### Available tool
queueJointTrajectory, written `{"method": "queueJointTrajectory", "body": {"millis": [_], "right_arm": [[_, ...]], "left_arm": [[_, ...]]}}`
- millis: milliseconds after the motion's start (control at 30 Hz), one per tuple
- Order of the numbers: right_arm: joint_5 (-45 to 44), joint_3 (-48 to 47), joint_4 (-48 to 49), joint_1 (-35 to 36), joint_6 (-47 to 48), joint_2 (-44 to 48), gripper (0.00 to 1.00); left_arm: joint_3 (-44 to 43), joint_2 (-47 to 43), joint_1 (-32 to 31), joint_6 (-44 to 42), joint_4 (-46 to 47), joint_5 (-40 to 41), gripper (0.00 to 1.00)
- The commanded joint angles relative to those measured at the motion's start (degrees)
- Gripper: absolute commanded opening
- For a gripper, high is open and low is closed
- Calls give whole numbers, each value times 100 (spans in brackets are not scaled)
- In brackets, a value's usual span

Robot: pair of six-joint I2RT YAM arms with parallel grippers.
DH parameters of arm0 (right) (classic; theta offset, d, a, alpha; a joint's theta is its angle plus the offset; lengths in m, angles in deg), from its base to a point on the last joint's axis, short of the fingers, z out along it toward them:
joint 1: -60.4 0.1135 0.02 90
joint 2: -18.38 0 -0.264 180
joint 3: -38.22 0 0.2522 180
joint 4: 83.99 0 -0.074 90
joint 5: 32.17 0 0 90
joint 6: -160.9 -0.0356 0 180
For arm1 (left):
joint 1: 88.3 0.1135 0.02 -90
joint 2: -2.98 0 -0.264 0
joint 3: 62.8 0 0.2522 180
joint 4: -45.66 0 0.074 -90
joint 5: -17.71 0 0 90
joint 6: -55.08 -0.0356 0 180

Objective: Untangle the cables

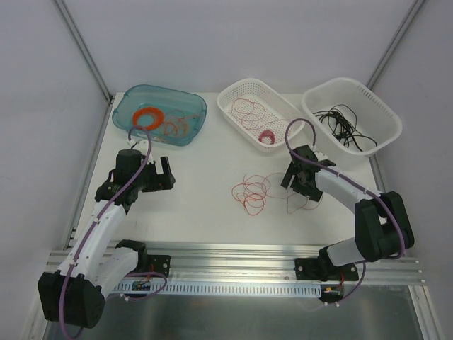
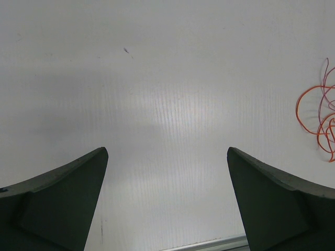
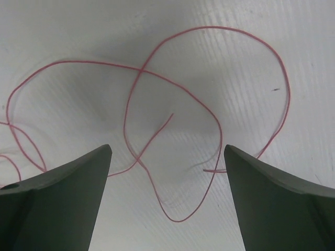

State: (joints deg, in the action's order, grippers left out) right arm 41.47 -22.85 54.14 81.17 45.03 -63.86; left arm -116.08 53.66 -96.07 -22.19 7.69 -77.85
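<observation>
Hovering wide open over the cables point(image 1: 248, 195) tangled mid-desk point(image 1: 205, 216), the right tool point(image 3: 167, 149) should, I judge, pinch one loose end and draw it slowly toward the right edge. The left tool point(image 2: 167, 151), open too, could pin the rest.

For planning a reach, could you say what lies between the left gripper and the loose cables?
Top view: only bare table separates left gripper from cables.
</observation>
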Motion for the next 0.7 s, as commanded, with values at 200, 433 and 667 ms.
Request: {"method": "queueJointTrajectory", "body": {"millis": [200, 433, 667], "right_arm": [[-298, -147, -63, -3, -612, -390, 96], [-236, -51, 52, -12, -612, -644, 96], [-210, -86, -18, -3, -525, -759, 78]], "left_arm": [[-81, -40, 30, -104, 179, -94, 99], [-81, -49, 39, -113, 171, -112, 99], [-81, -31, 30, -122, 179, -120, 99]]}}
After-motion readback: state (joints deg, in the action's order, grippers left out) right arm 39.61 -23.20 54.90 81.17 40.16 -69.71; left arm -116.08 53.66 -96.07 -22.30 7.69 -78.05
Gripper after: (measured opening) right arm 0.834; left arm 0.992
